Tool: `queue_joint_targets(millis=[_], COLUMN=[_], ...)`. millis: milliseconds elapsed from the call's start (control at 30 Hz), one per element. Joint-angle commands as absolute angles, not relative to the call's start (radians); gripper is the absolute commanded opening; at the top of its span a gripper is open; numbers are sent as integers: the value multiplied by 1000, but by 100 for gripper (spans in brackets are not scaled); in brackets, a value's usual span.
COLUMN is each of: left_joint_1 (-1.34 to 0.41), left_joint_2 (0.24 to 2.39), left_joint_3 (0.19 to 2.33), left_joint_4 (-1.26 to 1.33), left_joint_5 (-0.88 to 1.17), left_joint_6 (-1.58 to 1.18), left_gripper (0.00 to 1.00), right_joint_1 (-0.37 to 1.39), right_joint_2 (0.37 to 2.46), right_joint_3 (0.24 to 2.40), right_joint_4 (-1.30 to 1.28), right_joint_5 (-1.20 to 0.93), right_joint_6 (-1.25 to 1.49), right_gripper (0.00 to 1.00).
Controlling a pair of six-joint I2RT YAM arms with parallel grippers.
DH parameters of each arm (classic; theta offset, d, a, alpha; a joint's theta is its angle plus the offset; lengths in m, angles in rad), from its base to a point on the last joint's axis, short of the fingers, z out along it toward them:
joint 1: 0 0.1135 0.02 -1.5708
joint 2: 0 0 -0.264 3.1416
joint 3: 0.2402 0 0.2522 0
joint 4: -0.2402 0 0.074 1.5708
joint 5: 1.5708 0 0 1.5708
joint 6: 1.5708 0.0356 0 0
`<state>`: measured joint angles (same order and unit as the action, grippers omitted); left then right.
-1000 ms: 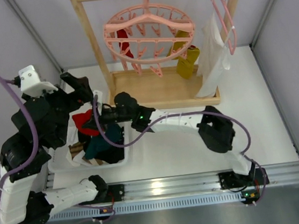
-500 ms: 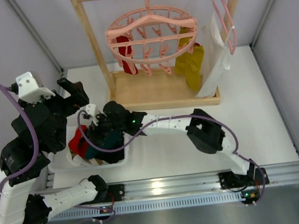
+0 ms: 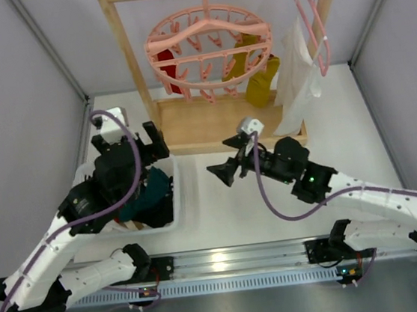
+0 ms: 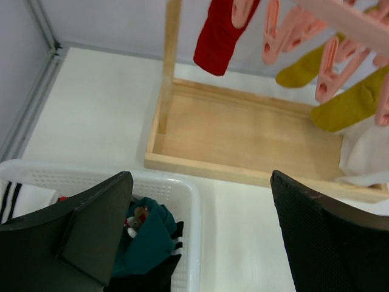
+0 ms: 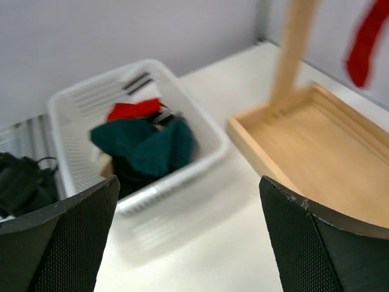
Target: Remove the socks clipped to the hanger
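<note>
White tabletop point(image 3: 275, 209) runs between grey walls. Starting from its left edge, the white basket point(image 3: 178, 204) sits at the near-left corner with a teal sock point(image 3: 149, 194) and other fabric lying in it. My left gripper point(image 3: 128, 140) hovers over the basket's far rim with its fingers spread wide and nothing between them, facing the wooden rack point(image 3: 220, 128) that stands against the far edge. From the rack's top rail the ring hanger point(image 3: 210, 50) hangs by its hook. A red sock point(image 3: 173, 81) is clipped on the ring's left side, just beside the rack's left post. The mustard socks point(image 3: 260, 82) are clipped on its right side. My right gripper point(image 3: 222, 172) sits over the bare middle of the table, in front of the rack base, pointing left, also fully spread and empty. Farthest right, a white cloth point(image 3: 294, 78) droops close beside the mustard socks, and I cannot tell whether they touch. The main risk, as I judge it, is the freely hanging ring. If I tug a sock before its clip lets go, the ring could swing, tilt or lift its hook off the rail. I could also pinch a clip instead of fabric, knock the post while reaching for the red sock, or catch the white cloth along with a mustard one.
</note>
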<state>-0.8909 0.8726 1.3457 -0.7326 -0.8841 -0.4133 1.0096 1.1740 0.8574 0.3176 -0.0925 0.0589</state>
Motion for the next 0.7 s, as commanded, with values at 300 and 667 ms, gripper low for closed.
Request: queue_joint_targets(millis=[300,667], left_joint_1=[-874,-874], left_joint_2=[1003,1155], left_joint_3=[1267,1481], left_joint_4=[-462,-403], left_joint_5=[-557,-400], left_joint_6=[-463,-483], left_gripper=[98,98], right_joint_1=[603,474], right_joint_2=[816,926], right_joint_3=[667,693], right_joint_4=[3,149], right_joint_5=[6,-150], right_joint_6=[169,232], right_gripper=[92,84])
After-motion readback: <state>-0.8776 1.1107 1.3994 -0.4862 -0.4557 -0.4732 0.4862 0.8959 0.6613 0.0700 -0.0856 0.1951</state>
